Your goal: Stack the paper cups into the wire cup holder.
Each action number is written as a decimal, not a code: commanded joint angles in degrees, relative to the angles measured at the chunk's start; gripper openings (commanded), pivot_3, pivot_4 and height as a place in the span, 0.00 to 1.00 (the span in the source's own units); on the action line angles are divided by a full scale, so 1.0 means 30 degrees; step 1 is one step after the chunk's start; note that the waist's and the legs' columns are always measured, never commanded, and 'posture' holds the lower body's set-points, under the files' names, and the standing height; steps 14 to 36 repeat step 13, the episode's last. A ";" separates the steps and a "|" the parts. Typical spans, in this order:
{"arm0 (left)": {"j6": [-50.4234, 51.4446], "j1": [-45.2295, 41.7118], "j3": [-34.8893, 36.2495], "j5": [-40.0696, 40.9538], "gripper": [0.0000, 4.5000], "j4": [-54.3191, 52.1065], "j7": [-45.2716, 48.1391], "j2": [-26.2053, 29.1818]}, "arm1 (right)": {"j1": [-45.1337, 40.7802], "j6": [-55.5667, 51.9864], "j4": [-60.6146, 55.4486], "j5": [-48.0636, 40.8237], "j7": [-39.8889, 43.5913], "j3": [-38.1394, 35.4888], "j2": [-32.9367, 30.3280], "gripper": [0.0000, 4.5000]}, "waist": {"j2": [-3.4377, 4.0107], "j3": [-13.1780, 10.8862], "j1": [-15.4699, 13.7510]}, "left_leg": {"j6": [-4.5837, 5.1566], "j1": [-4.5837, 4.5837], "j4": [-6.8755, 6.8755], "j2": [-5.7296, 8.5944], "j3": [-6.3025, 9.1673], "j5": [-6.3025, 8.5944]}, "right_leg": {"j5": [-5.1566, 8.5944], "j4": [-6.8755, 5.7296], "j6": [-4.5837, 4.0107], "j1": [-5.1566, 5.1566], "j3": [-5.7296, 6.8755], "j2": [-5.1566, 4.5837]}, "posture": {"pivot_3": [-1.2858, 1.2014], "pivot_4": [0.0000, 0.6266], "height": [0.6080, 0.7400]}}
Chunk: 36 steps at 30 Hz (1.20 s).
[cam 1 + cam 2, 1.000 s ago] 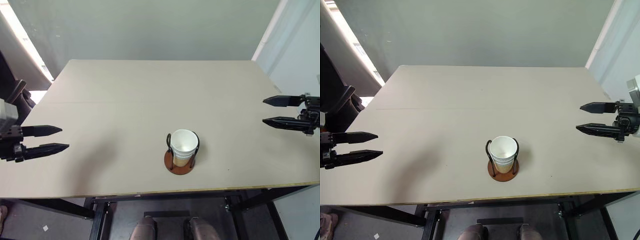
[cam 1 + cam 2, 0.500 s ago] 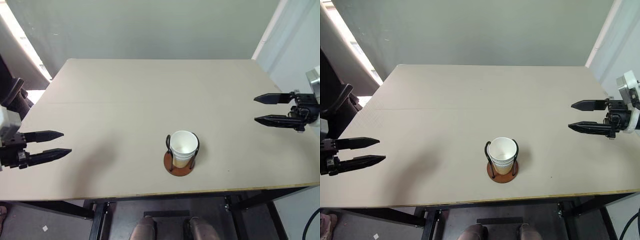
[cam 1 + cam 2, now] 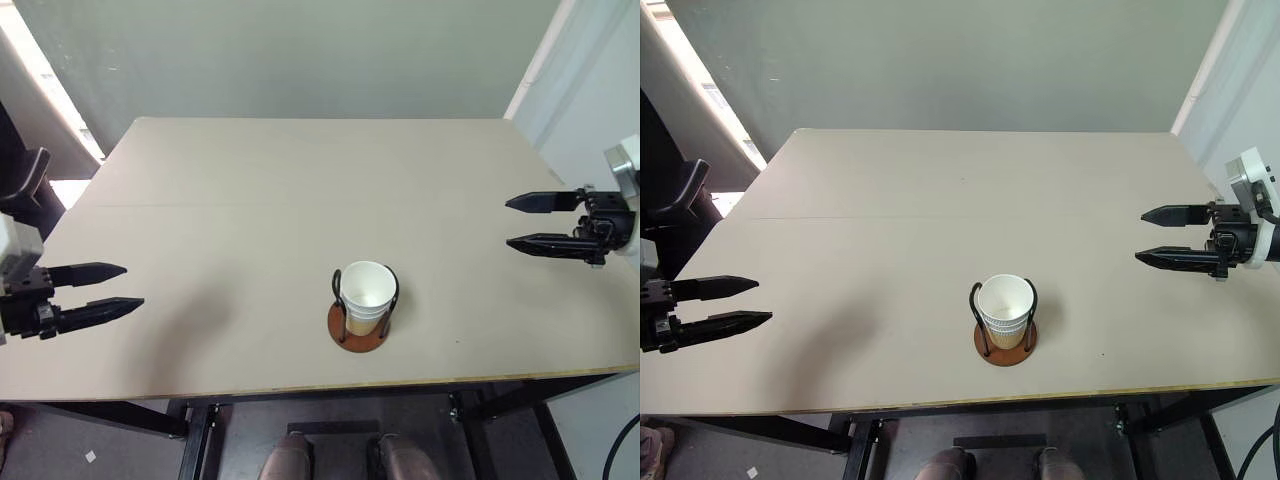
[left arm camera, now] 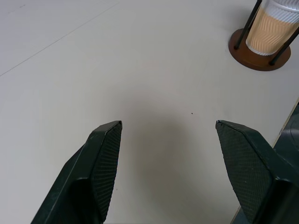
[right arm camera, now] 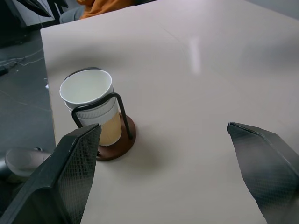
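The paper cups [image 3: 366,294] sit nested one inside another in the wire cup holder [image 3: 358,328], white rims up, near the table's front edge at the middle. The holder's brown disc base and black wire loops [image 5: 122,115] also show in the right wrist view, with the cups [image 5: 91,106] inside. My left gripper [image 3: 133,286] hovers open and empty over the table's left edge, far from the holder [image 4: 256,47]. At the table's right edge my right gripper [image 3: 510,222] is open and empty, its fingers pointing toward the middle.
The beige table [image 3: 300,190] stretches wide behind the holder. A dark chair or equipment [image 3: 675,205] stands off the left side. A grey wall rises behind the table and a white wall [image 3: 590,90] at the right.
None of the things on the table has moved. Both grippers stay open; the right one has edged slightly inward over the table.
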State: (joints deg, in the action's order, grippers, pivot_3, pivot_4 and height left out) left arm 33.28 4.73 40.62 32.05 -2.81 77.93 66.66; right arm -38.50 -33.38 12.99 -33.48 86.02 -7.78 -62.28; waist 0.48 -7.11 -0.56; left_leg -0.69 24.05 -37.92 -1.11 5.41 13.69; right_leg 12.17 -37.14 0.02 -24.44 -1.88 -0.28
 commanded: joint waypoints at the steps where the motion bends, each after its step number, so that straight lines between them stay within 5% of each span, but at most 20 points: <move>1: -0.0157 -0.0212 0.0167 0.0125 0.76 -0.0319 -0.0186 0.0050 | 0.0036 -0.0030 -0.0327 0.0021 -0.0209 -0.0690 -0.0375 1.00 | -0.0001 0.0000 0.0001 | 0.0000 0.0000 0.0000 -0.0002 0.0000 0.0000 | 0.0000 0.0000 0.0000 -0.0001 0.0000 0.0000 | 0.52 0.24 1.00; 36: -0.0206 0.0133 0.0331 0.0017 0.76 -0.0520 -0.0303 0.0006 | -0.0274 0.0182 -0.0025 0.0314 -0.0453 -0.0385 -0.0107 1.00 | 0.0000 -0.0001 0.0001 | -0.0014 0.0001 0.0005 -0.0005 0.0000 0.0008 | 0.0004 0.0004 -0.0007 -0.0003 -0.0001 0.0003 | 0.52 0.24 1.00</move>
